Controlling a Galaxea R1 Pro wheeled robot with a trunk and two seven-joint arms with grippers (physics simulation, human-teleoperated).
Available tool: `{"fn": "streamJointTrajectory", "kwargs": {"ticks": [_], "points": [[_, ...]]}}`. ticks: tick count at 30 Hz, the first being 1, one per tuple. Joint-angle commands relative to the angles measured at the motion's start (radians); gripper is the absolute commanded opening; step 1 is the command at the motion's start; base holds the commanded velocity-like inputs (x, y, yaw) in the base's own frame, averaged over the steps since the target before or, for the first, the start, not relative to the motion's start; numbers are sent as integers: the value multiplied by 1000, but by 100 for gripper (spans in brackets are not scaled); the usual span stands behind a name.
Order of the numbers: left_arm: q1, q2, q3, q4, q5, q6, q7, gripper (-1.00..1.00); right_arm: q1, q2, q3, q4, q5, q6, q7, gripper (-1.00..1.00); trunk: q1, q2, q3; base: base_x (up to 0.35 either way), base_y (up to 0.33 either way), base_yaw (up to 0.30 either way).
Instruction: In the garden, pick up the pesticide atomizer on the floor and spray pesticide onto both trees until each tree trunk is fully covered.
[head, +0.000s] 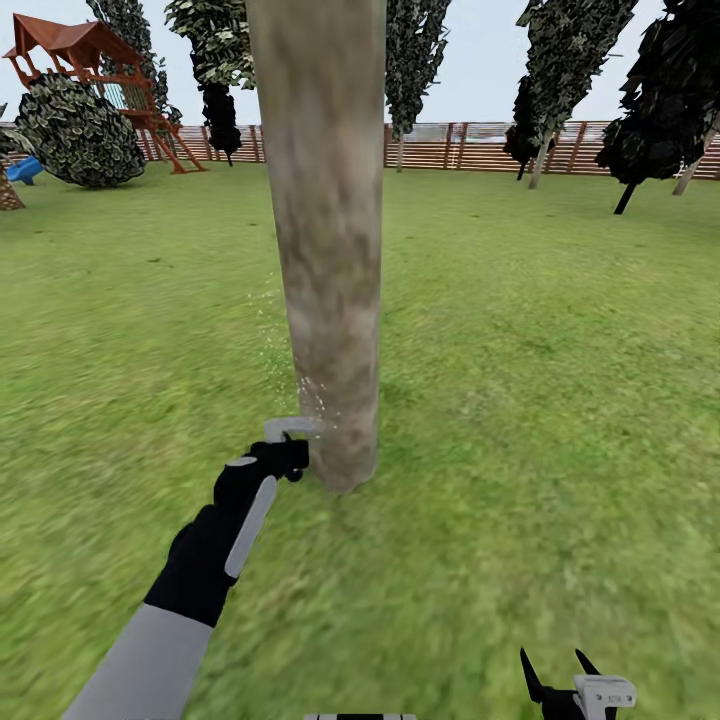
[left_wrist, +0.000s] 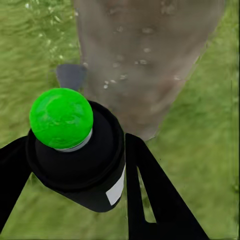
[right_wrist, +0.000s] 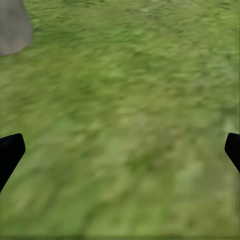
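Pesticide atomizer (left_wrist: 75, 150) sits clamped between the two black fingers (left_wrist: 150, 200) of the left gripper (head: 285, 455), dark body with a green cap on top and a small white label on its side. Left gripper is low, just beside the base of the tree trunk (head: 325, 240), on the trunk's left side in the head view. Pale droplets (head: 285, 350) float in the air and speckle the bark near the gripper; left wrist view also shows whitish specks on the trunk surface. Trunk is thick, mottled grey-beige, rising out of the top of the head view. Grass floor (head: 540, 400) all around.

Right gripper (head: 560, 680) is at the bottom edge of the head view, well apart from the trunk, its black fingertips spread and nothing between them; right wrist view shows blurry grass between the two tips.

Background: wooden fence (head: 470, 145), red playset (head: 95, 70), round bush (head: 80, 130), several dark trees (head: 570, 50).
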Motion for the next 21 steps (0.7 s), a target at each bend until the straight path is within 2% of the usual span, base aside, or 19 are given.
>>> {"fn": "streamJointTrajectory", "kwargs": {"ticks": [1,2,4,6,8,10,11,13,15,20,21], "points": [[-1,-1,-29,-9,-8,2,2,-100,0,0,0,-1,0,0,0,100,0,0,0,0,0,0],[-2,-2,-56,-21,-9,11,3,-100,0,0,0,-1,0,0,0,100,0,0,0,0,0,0],[-2,-2,-80,-53,-10,43,4,-100,0,0,0,-1,0,0,0,100,0,0,0,0,0,0],[-2,1,-85,-97,-10,70,5,-100,0,0,0,-1,0,0,0,100,0,0,0,0,0,0],[-1,7,-62,-114,-11,75,5,-100,0,0,0,-2,0,0,0,100,0,0,0,0,0,0],[0,19,18,-122,-5,79,0,-100,0,0,0,-2,0,0,0,100,0,0,0,0,0,0],[-1,24,39,-125,-2,79,-1,-100,0,0,0,-2,0,0,0,100,0,0,0,0,0,0],[1,23,37,-140,-6,80,0,-100,0,0,0,-2,0,0,0,100,0,0,0,0,0,0],[-1,19,-17,-150,-24,79,7,-100,0,0,0,-2,0,0,0,100,0,0,0,-135,0,0],[-5,12,-117,-153,-31,79,9,-100,0,0,0,-2,0,0,0,100,0,0,0,-274,0,0],[-5,14,-121,-154,-31,80,9,-100,0,0,0,-2,0,0,0,100,0,0,0,-55,0,0]]}}
